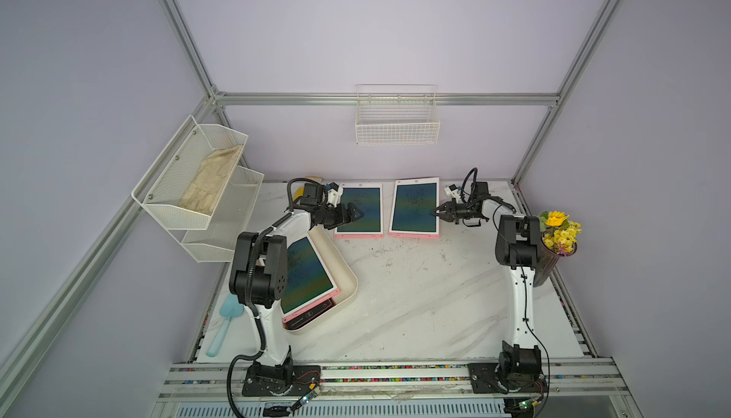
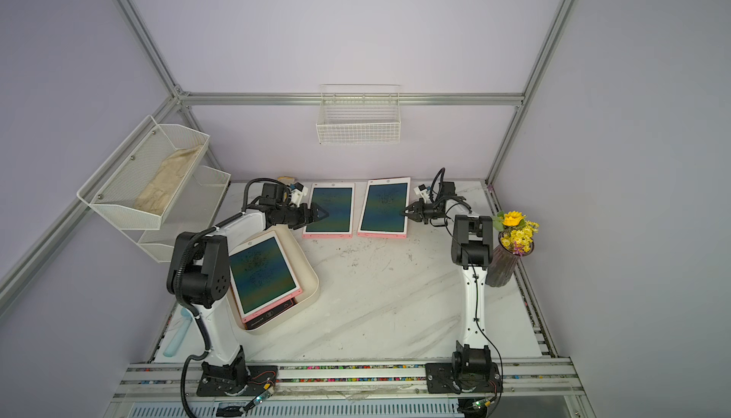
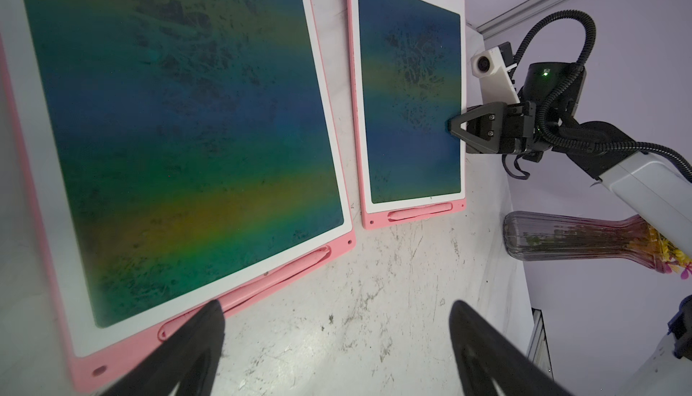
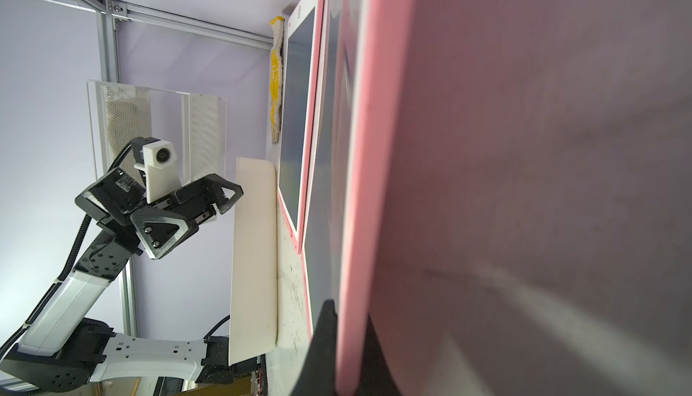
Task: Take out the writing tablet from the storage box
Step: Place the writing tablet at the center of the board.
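Right gripper (image 1: 438, 212) is pinching a taken-out tablet (image 1: 414, 207) at 12 o'clock; left gripper (image 1: 355, 211) is gaping empty; storage box (image 1: 349, 274) is holding more tablets (image 1: 306, 267).

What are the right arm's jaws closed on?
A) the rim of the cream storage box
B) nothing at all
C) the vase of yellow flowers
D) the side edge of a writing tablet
D: in both top views the right arm's jaws meet the side of a writing tablet, and the right wrist view shows its pink edge pinched between them.
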Motion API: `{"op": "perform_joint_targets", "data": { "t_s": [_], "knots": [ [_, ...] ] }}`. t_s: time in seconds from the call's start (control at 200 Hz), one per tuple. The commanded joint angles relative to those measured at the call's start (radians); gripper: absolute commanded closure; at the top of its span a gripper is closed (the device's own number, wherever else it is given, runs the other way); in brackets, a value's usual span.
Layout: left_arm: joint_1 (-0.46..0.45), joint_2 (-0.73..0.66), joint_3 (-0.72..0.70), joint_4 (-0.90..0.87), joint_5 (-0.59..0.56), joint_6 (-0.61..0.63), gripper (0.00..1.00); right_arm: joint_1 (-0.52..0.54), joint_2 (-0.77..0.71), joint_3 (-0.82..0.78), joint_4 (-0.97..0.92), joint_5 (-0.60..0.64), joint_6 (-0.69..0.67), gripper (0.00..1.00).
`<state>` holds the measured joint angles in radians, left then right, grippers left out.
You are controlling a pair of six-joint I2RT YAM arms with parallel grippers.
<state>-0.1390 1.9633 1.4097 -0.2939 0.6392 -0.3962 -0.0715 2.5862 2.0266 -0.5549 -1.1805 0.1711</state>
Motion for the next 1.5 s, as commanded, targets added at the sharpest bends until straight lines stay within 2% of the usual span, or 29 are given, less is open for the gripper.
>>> {"op": "perform_joint_targets", "data": {
  "t_s": [0.0,0.19,0.845,1.36,1.495],
  "knots": [
    [0.006,-0.019,0.089,0.03,0.016,0.023,0.08,0.01,0.061,0.027,-0.016,0.119,-0.118,1.0],
    [0.006,-0.018,0.093,0.03,0.014,0.025,0.08,0.03,0.108,0.111,-0.061,0.119,-0.131,1.0],
    [0.007,0.009,0.116,0.031,0.014,0.024,0.08,0.061,0.163,0.16,-0.068,0.096,-0.122,1.0],
    [0.01,0.122,0.162,0.042,-0.028,0.019,0.1,0.07,0.196,0.17,-0.067,0.102,-0.111,1.0],
    [0.01,0.129,0.164,0.042,-0.027,0.016,0.11,0.072,0.197,0.171,-0.065,0.116,-0.109,0.95]
  ]
}}
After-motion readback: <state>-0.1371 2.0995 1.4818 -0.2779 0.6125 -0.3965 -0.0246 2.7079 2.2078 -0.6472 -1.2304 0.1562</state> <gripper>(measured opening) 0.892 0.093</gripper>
